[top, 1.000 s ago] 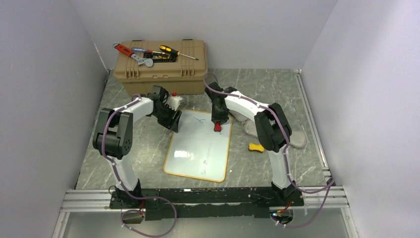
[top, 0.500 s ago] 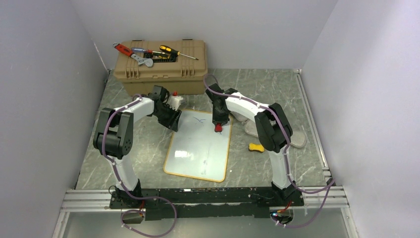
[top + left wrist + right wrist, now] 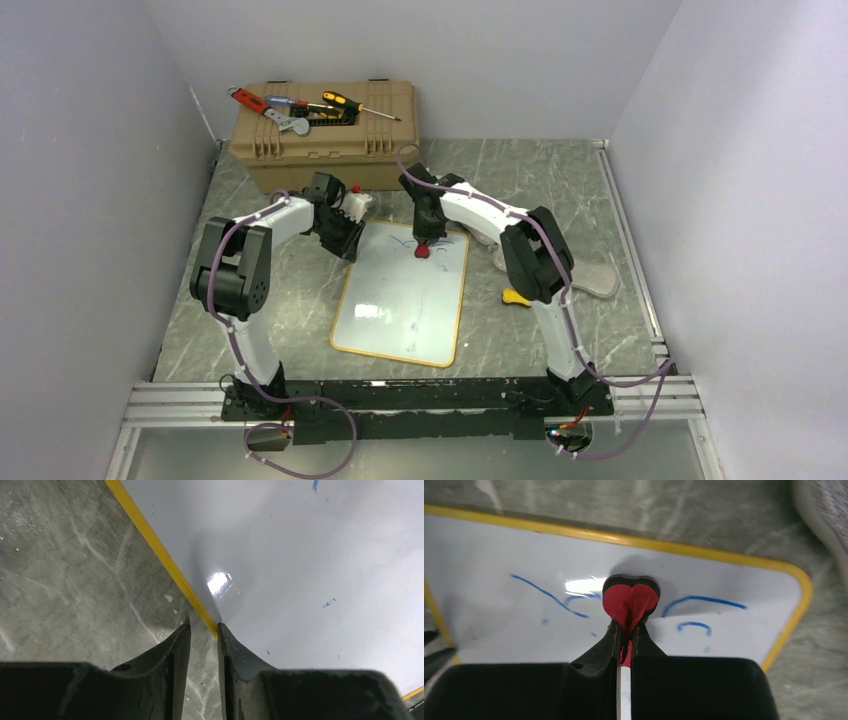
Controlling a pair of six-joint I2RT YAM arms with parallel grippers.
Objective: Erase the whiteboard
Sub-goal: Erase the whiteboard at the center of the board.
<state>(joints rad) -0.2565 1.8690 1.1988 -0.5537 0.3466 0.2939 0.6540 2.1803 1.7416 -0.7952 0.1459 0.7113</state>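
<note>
The whiteboard (image 3: 400,300) lies flat on the table (image 3: 290,290), a glossy white rectangle with rounded corners and a thin yellow-orange frame (image 3: 160,550). Blue strokes (image 3: 702,599) sit only near its far edge; the rest is blank apart from faint specks and a patch of glare. The right gripper (image 3: 628,625) is clenched on a red heart-shaped eraser (image 3: 630,600), which is pressed on the whiteboard among those strokes. The left gripper (image 3: 204,627) is at the whiteboard's far left edge, its jaws narrowly apart with the frame running into the gap; whether they pinch it I cannot tell. A tan toolbox (image 3: 325,140) stands just beyond the whiteboard's far edge, and a small yellow thing (image 3: 515,297) lies just beside its right edge. Bare table borders its left and near edges.
</note>
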